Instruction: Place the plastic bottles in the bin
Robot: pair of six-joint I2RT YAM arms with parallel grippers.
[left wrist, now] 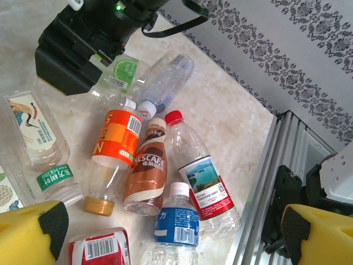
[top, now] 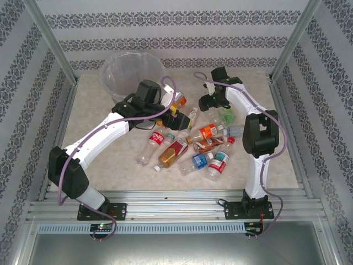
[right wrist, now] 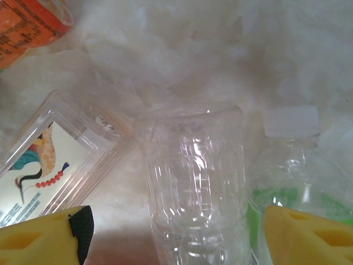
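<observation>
Clear bottle (right wrist: pixel 193 182) lies within the spread right pincer (right wrist: pixel 176 221) — left pincer (left wrist: pixel 174 226) gapes wide too.

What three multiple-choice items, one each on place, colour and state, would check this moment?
1. The grey translucent round plastic bin stands: A) at the far left of the table; B) far right; C) between the arm bases.
2. The cap of the lake-labelled clear plastic bottle is: A) blue; B) red; C) green.
3. The left hand is: A) shut on a bottle; B) shut empty; C) open.
Key: 1A, it stands toward the far-left corner; 2B, the cap shows red; 3C, its yellow fingers stand wide apart.
</observation>
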